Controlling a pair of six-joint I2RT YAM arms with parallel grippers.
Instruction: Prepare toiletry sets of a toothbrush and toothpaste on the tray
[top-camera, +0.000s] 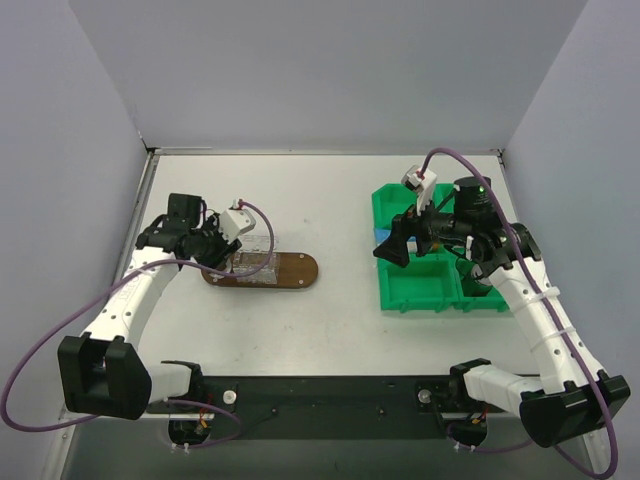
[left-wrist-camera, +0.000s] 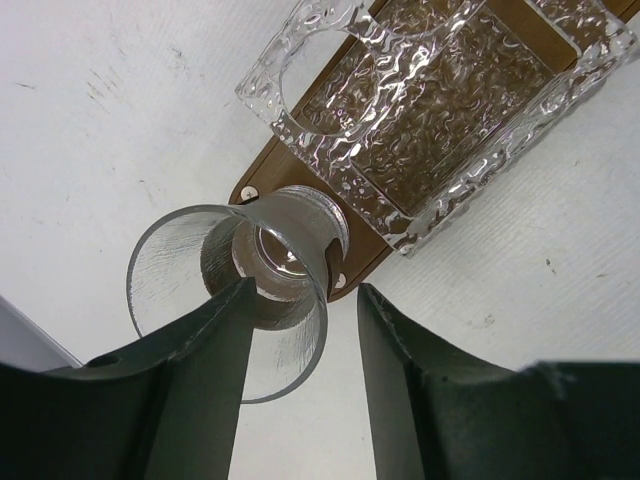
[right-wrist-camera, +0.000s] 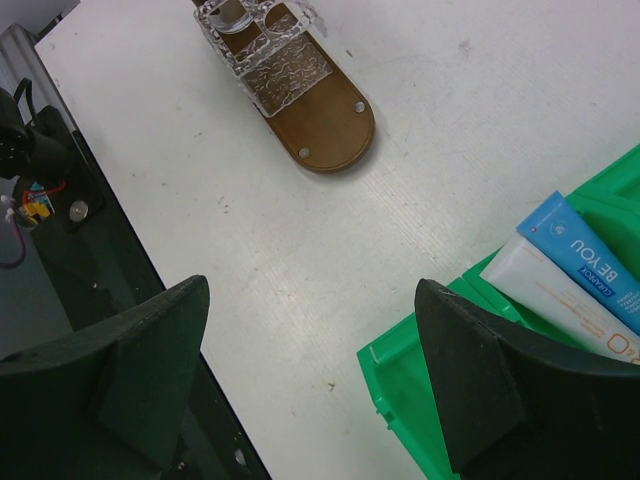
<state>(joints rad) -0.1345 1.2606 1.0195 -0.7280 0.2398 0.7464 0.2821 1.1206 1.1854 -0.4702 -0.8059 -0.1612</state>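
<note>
The dark brown oval tray lies left of centre and carries a clear textured glass holder. My left gripper is at the tray's left end. In the left wrist view it is open, with the wall of a small clear cup between its jaws; the cup rests on the tray's end beside the holder. My right gripper hangs open and empty over the left edge of the green bin. A blue toothpaste pack and a white one lie in the bin. No toothbrush shows.
The green sectioned bin stands on the right half of the table. In the right wrist view the open gripper hangs over bare table, with the tray further off. Grey walls enclose the table on three sides.
</note>
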